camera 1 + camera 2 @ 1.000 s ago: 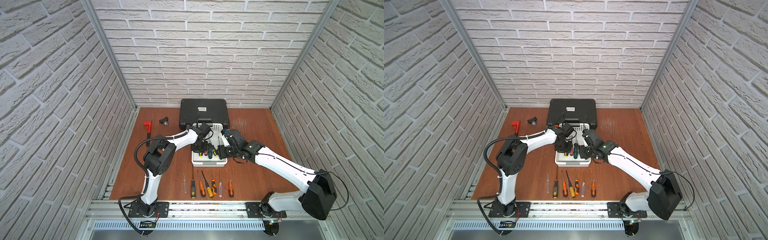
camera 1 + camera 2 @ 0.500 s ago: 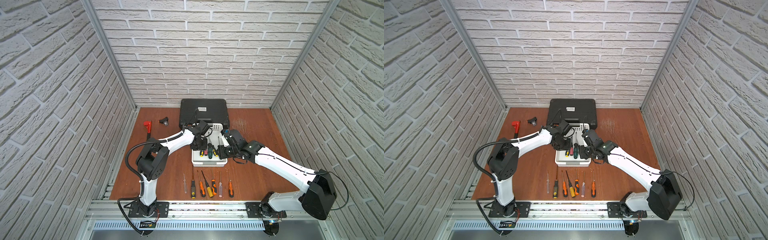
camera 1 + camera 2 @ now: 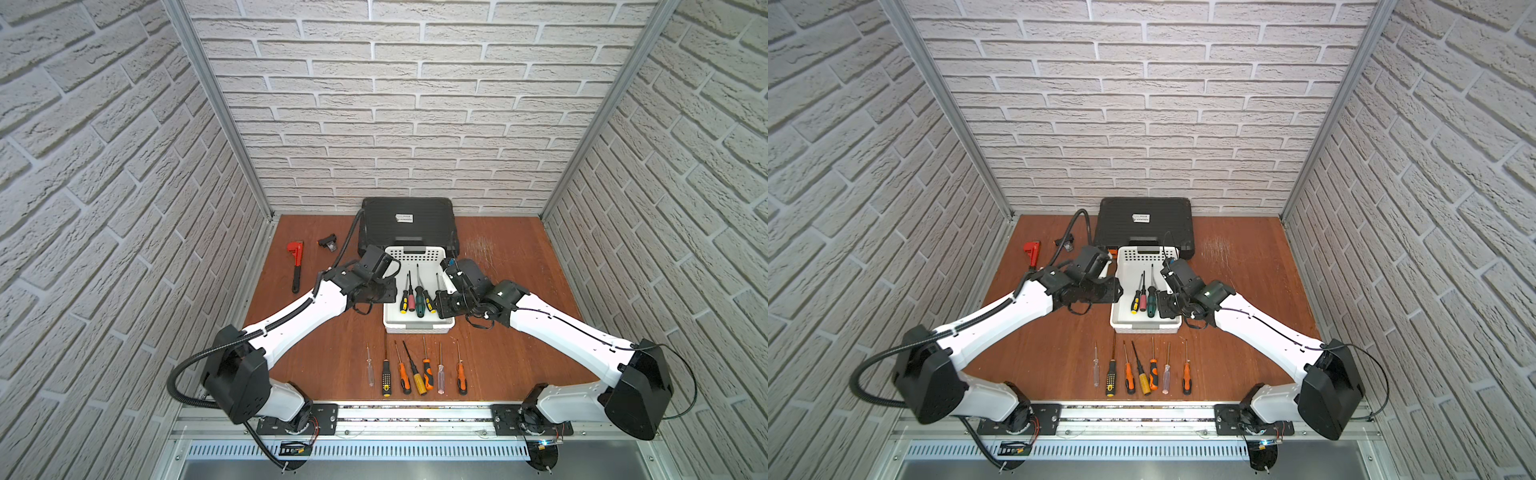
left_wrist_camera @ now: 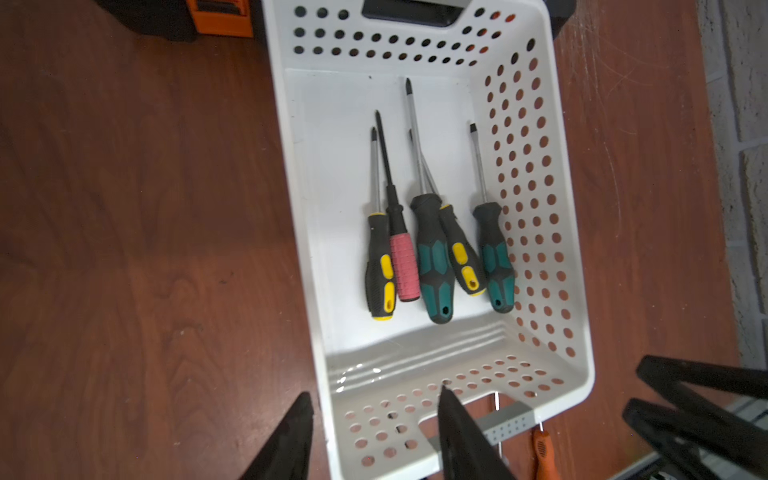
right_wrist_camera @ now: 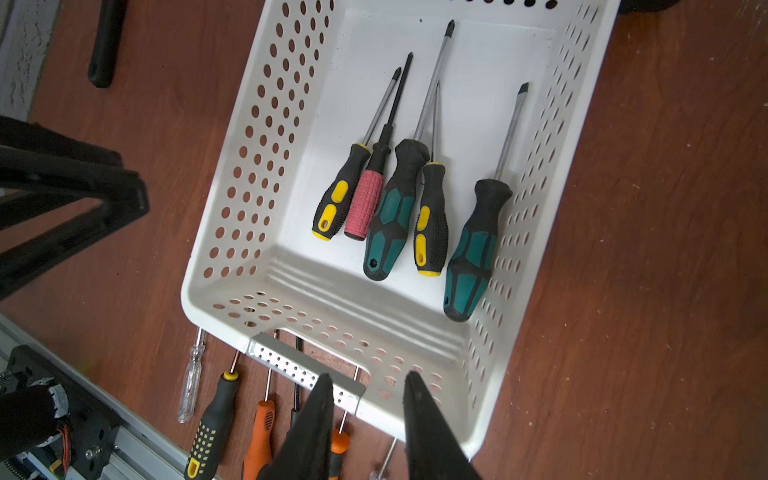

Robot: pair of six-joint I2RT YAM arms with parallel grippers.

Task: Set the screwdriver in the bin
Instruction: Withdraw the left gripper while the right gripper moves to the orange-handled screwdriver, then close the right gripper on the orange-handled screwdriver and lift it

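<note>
Screwdrivers [image 4: 434,266], five, lying flat on the floor of the white perforated plastic bin [image 3: 417,326] [image 4: 328,166], handles toward 6 o'clock and tips toward 12 o'clock in both top views; the group occupies the middle to the 3 o'clock side of the floor

Contents, from 9 to 3 o'clock:
- black-and-yellow handle, slim [image 4: 379,266]
- pink ribbed handle, black shaft [image 4: 403,266], touching the first
- teal-and-black handle, large [image 5: 390,216]
- second black-and-yellow handle [image 5: 430,224], its shaft crossing the large teal one's
- teal-and-black handle, smaller, flat tip [image 5: 473,249], resting against the 3 o'clock wall

Bin: centre of the reddish-brown wooden tabletop [image 3: 519,291], grey tab [image 5: 303,370] on its 6 o'clock end

Left pincer [image 4: 374,415]: at the bin's 9 o'clock side, jaws spread well apart with nothing between them, one finger over the tabletop, the other over the bin's end wall

Right pincer [image 5: 369,376]: at the bin's 3 o'clock side, over its 6 o'clock end, jaws parted by a narrower gap, holding nothing

Other stock:
- black ribbed tool case [image 3: 407,226], just beyond the bin at 12 o'clock
- row of seven loose screwdrivers [image 3: 428,372] on the tabletop at the bin's 6 o'clock, handles toward 6 o'clock: two clear, three orange, two with yellow-and-black handles
- red pipe wrench with black grip [image 3: 295,266], at 9 to 10 o'clock, well apart from the bin
- small black fitting [image 3: 328,242], just beside the wrench head at 10 o'clock
</note>
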